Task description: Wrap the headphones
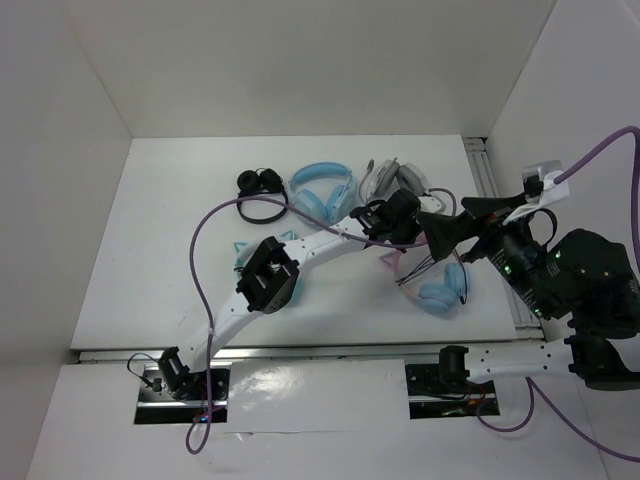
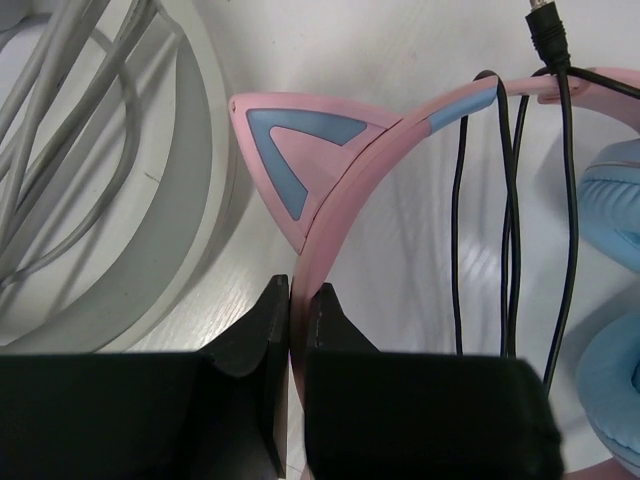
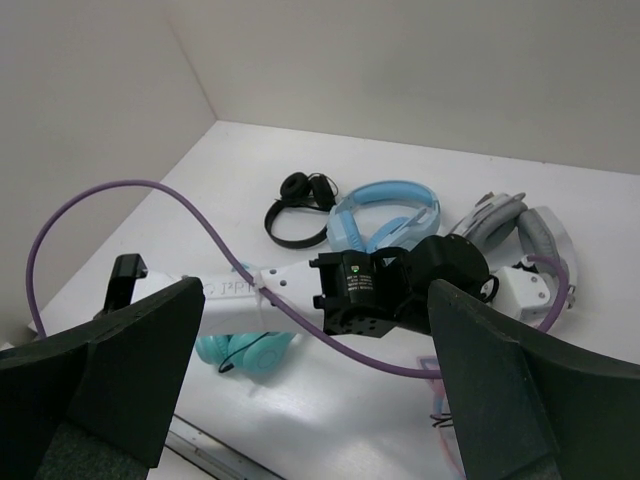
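The headphones (image 1: 445,292) lie right of the table's middle, with light blue ear cups and a pink cat-ear headband (image 2: 345,185). The thin black cable (image 2: 510,210) runs in several strands across the headband, and its plug (image 2: 548,35) hangs free at the top of the left wrist view. My left gripper (image 2: 300,295) is shut on the pink headband just below the cat ear; it also shows in the top view (image 1: 400,240). My right gripper (image 1: 440,228) hovers above the headphones, far higher than the left gripper. It is wide open and empty (image 3: 320,380).
A grey-white pair (image 1: 392,178) and its band (image 2: 150,200) lie just behind the left gripper. An all-light-blue pair (image 1: 322,190) and a small black pair (image 1: 260,183) sit at the back. A teal cat-ear pair (image 3: 250,350) lies under the left arm. A purple cable (image 1: 200,240) loops over the table.
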`<control>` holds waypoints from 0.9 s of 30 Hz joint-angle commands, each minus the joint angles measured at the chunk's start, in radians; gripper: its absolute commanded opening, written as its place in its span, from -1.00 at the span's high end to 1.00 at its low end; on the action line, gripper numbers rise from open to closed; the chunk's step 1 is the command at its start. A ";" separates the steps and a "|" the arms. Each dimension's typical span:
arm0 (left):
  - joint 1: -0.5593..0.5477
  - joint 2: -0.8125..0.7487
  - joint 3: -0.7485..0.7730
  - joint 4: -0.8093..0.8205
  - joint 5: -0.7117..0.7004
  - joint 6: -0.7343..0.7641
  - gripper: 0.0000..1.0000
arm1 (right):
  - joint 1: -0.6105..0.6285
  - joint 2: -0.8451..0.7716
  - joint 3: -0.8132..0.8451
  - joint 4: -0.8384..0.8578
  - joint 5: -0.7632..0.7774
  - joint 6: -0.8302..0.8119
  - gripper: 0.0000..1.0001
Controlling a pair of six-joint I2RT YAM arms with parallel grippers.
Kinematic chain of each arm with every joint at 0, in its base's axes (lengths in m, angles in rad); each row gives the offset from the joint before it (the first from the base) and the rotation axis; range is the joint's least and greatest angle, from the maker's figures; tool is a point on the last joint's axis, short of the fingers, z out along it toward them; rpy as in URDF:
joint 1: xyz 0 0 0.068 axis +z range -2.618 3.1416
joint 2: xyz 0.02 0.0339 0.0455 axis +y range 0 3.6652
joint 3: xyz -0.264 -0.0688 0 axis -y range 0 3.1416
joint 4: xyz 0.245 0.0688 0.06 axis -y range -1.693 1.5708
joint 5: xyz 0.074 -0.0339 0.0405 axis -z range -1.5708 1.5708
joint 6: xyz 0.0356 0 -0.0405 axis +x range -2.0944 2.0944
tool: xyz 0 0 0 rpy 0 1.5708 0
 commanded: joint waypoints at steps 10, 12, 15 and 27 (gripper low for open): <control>-0.007 0.043 0.074 0.175 0.133 -0.179 0.74 | -0.005 -0.006 -0.037 -0.004 -0.009 0.018 -1.00; -0.007 0.052 0.060 0.184 0.147 -0.179 0.51 | -0.005 -0.006 -0.037 -0.004 -0.009 0.018 -1.00; -0.007 0.052 0.049 0.184 0.170 -0.190 0.36 | -0.005 -0.006 -0.037 -0.004 -0.009 0.018 -1.00; 0.028 -0.250 -0.116 0.206 0.106 -0.190 -0.99 | -0.005 0.004 -0.010 -0.004 -0.028 0.018 -1.00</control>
